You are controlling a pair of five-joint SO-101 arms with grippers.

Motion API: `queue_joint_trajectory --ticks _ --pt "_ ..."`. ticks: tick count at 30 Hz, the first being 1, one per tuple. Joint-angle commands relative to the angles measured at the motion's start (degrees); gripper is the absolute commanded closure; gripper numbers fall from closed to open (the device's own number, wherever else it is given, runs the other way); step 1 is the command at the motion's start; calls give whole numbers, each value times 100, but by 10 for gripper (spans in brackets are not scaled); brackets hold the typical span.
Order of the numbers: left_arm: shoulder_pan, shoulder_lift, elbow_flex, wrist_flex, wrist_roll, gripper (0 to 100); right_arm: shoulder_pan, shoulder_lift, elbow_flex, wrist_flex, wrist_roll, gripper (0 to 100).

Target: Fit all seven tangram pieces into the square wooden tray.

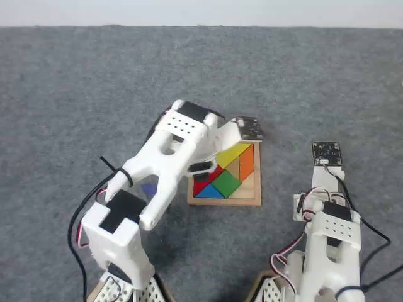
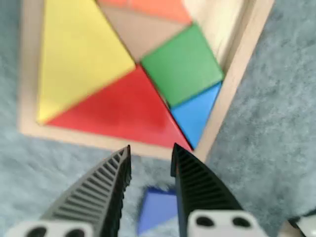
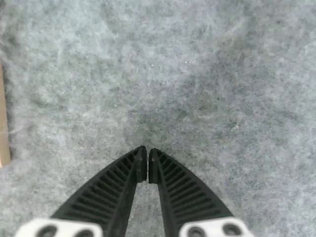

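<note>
Grey felt covers the surface [image 1: 94, 82]. A square wooden tray [image 1: 227, 202] lies flat near the middle. Six coloured pieces sit inside it: yellow [image 1: 232, 154], orange [image 1: 247, 162], tan [image 1: 233, 168], green [image 1: 225, 182], red [image 1: 203, 185] and blue [image 1: 211, 192]. A patch of bare wood shows inside the tray beside the orange and green pieces. A seventh, blue-violet piece [image 1: 149, 187] lies on the felt outside the tray, near its red corner and under the left arm [image 1: 170, 157].

The left arm stretches over the felt to the tray's edge. The left jaws are partly open and hold nothing. In the left wrist view their tips hang over the felt just outside the tray rim [image 2: 238, 74], by the red piece [image 2: 118, 113]. The blue-violet piece [image 2: 157, 210] lies on the felt beneath them, seen through the gap.

The right arm [image 1: 330, 233] sits to the other side of the tray, apart from it. The right jaws are closed tip to tip with nothing between them, over bare felt. A sliver of the tray's edge [image 3: 4, 123] shows off to one side.
</note>
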Motion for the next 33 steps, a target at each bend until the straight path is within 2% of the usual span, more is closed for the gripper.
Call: queue_joint_trajectory --ticks 1,6,11,16,22,30,33 --pt "-501 -325 523 -123 114 867 -22 -154 -325 -84 -26 978" --pt "-1275 -1240 1771 -756 -149 867 -233 -154 -325 -57 -26 978" --pt "-1855 -1468 2141 -1011 -607 861 -251 -154 -325 -57 -26 979" --pt "-1908 -949 2132 -1099 -721 797 -251 -145 -264 -84 -26 979" --pt "-1996 -185 2132 -1301 -730 790 -251 -145 -229 -84 132 979" --pt "-1996 18 2114 -440 -1284 790 -259 -145 -229 -84 132 979" --pt "-2031 -9 2105 -457 -1275 790 -259 -145 -229 -84 141 979"
